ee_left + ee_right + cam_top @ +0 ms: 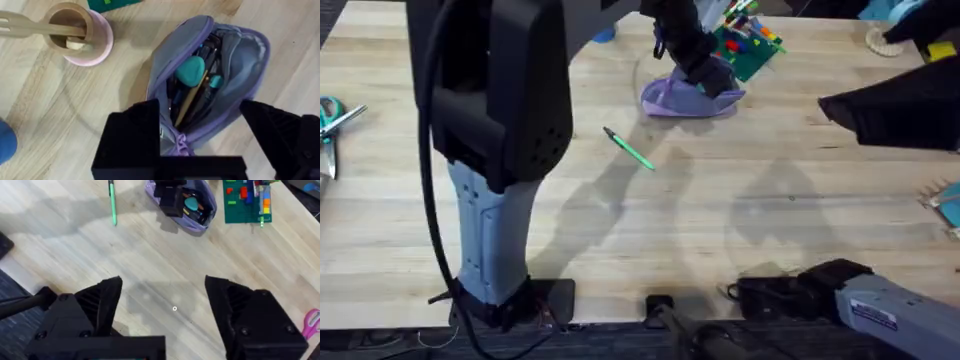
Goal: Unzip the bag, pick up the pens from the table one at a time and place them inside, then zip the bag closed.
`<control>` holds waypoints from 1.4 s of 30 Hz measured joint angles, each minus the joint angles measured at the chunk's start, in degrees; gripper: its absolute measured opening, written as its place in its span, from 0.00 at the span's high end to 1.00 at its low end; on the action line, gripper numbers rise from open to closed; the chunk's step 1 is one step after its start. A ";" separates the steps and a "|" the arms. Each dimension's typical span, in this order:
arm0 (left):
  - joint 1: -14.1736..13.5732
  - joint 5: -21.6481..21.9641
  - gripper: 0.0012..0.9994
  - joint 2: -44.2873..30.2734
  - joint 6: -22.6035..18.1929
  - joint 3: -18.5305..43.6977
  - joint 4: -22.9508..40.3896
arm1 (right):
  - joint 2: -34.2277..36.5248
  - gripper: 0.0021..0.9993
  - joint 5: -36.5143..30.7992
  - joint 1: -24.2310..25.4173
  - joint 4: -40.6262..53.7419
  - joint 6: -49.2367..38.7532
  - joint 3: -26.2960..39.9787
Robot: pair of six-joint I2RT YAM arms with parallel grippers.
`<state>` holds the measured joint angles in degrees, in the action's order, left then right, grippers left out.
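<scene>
Light butcher-block table (740, 240), plank strips visible, clutter along the far edge. Off to the right, my right gripper (162, 305) hangs high over bare wood, fingers spread wide, holding nothing. The green pen (630, 150) lies alone on the wood, just short of the bag and apart from it. Beyond that my left gripper (200, 125) hovers right over the lavender pouch (240, 55), jaws released and straddling its near end, nothing pinched that I can see. The pouch is unzipped and gaping; inside I see dark slim items, a wooden stick and teal pieces. Judgement: one pen seems already in, the green pen is next. To do it well I'd keep the left arm steadying the mouth open, or lift it clear so it doesn't block the slot, bring the free gripper across the pen's shaft near its middle, pinch square, then feed it tip-first along the pouch's length. Hard to tell: whether the black pen is really among the dark things inside; where the zipper pull sits, my own fingers cover that end. Behind the pouch stand a green brick plate (247, 205) and a pink cup with a wooden spoon (80, 32); scissors (332, 125) are cut off at the edge.
</scene>
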<state>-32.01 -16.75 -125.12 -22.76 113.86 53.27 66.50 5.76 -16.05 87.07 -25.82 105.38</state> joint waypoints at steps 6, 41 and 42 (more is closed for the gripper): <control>0.40 0.16 0.00 4.35 0.00 0.00 4.15 | 0.00 0.00 0.02 0.00 0.00 -0.16 0.00; 13.84 12.69 0.00 52.16 41.22 -40.64 3.12 | 0.00 0.00 0.00 0.00 -1.31 -0.18 0.00; 13.84 13.19 0.00 52.02 45.87 -40.70 3.40 | 0.00 0.00 0.02 0.00 -1.31 -0.18 0.00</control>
<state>-18.17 -3.57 -73.11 23.11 73.17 56.67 66.50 5.78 -16.05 85.76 -26.00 105.38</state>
